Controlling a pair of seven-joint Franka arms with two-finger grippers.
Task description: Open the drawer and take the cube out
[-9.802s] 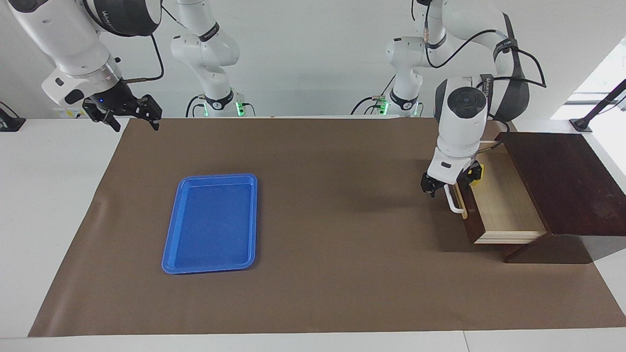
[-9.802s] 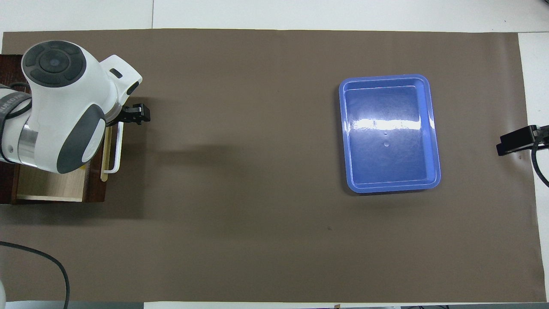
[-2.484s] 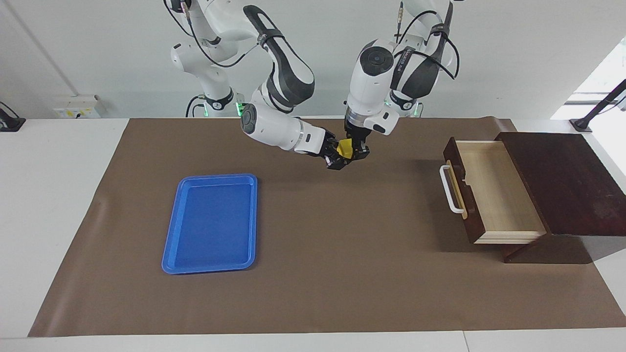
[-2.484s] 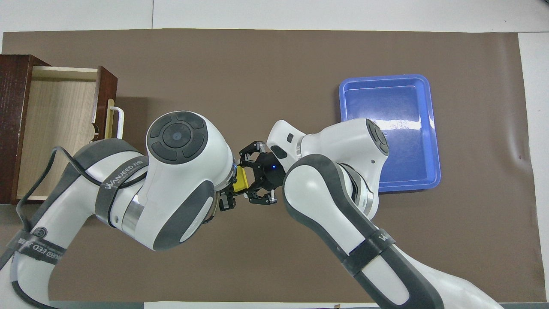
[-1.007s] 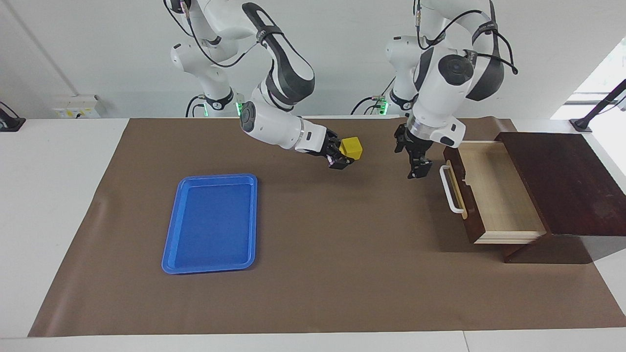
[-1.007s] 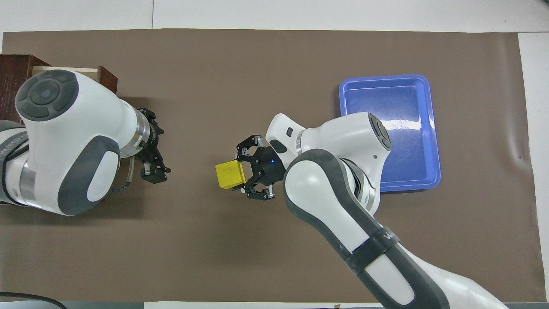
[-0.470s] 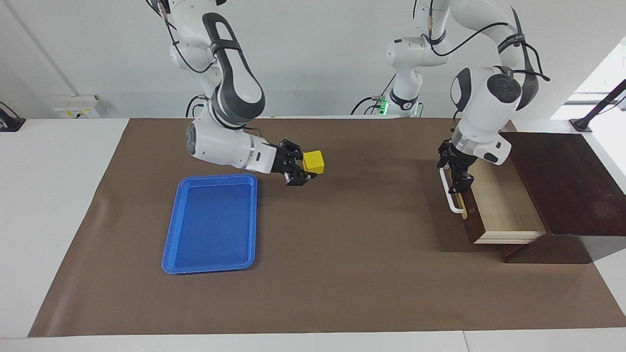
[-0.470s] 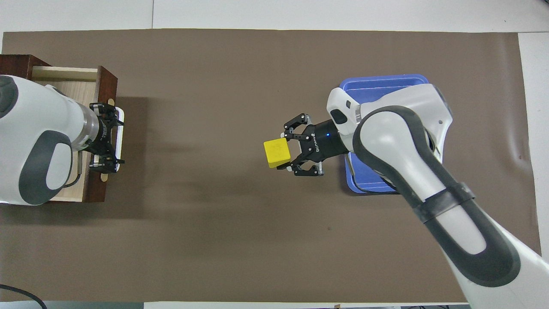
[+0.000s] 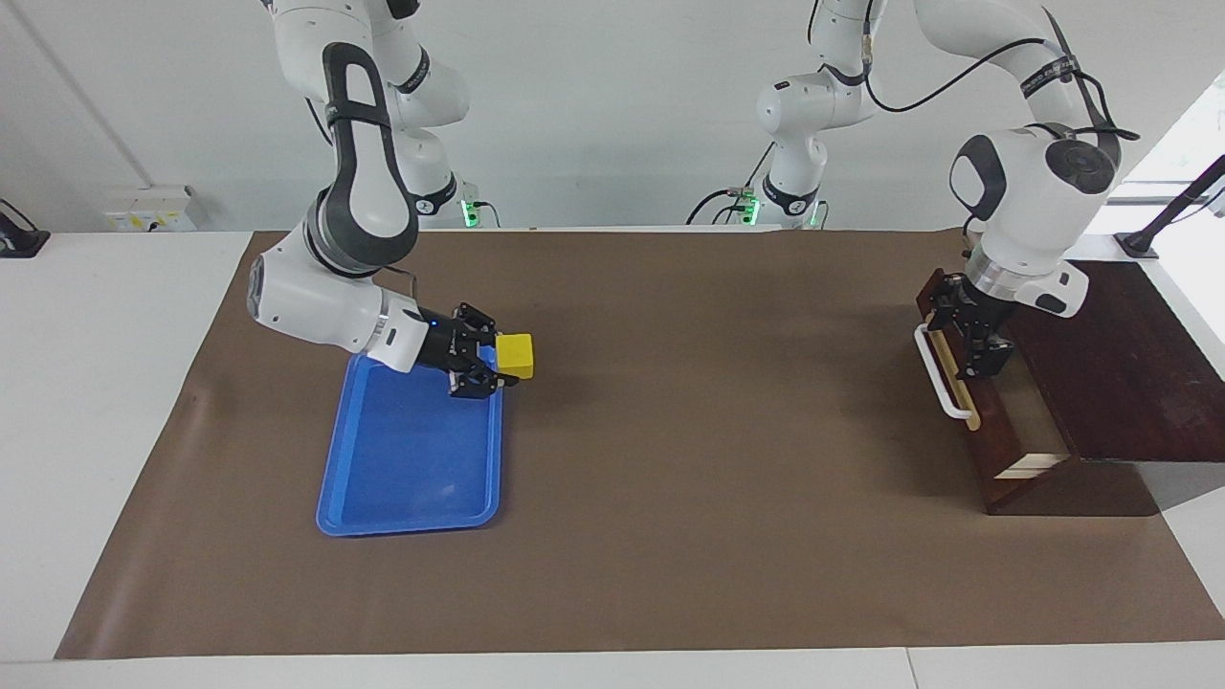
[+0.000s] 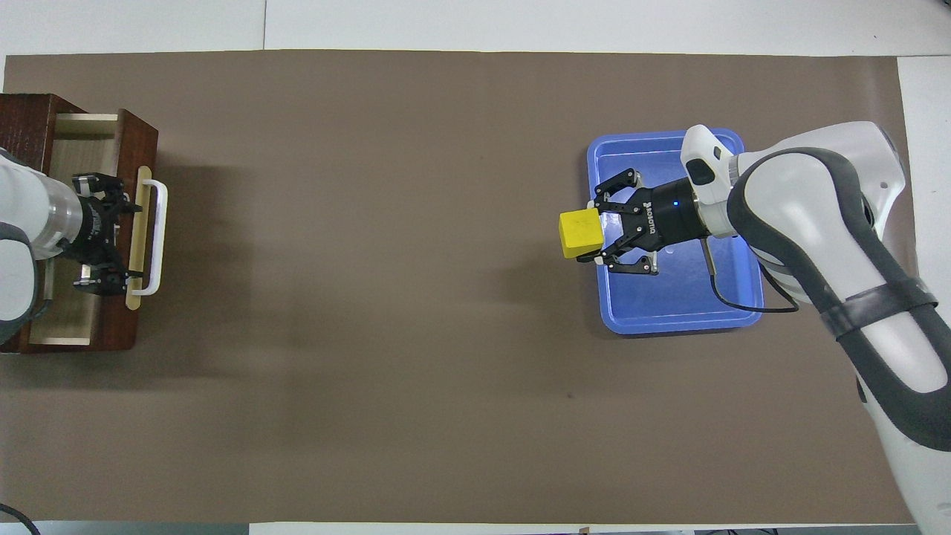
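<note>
My right gripper (image 9: pixel 504 360) is shut on the yellow cube (image 9: pixel 518 355) and holds it in the air over the blue tray's edge that faces the drawer; the cube shows in the overhead view (image 10: pixel 580 232) with the right gripper (image 10: pixel 592 232) around it. The dark brown drawer (image 9: pixel 992 433) stands partly open, and its pale interior (image 10: pixel 69 152) shows. My left gripper (image 9: pixel 967 327) is open, with its fingers over the drawer front's top edge beside the white bar handle (image 9: pixel 938 375). It also shows in the overhead view (image 10: pixel 100 234).
The blue tray (image 9: pixel 402 464) lies on the brown mat toward the right arm's end, and it shows in the overhead view (image 10: pixel 672 316). The dark wooden box (image 9: pixel 1115 359) stands at the left arm's end. Bare brown mat (image 9: pixel 727 431) lies between the tray and the drawer.
My right gripper has carried the cube from mid-table to the tray's edge. My left gripper has moved with the drawer front toward the box, and the drawer is now partly closed.
</note>
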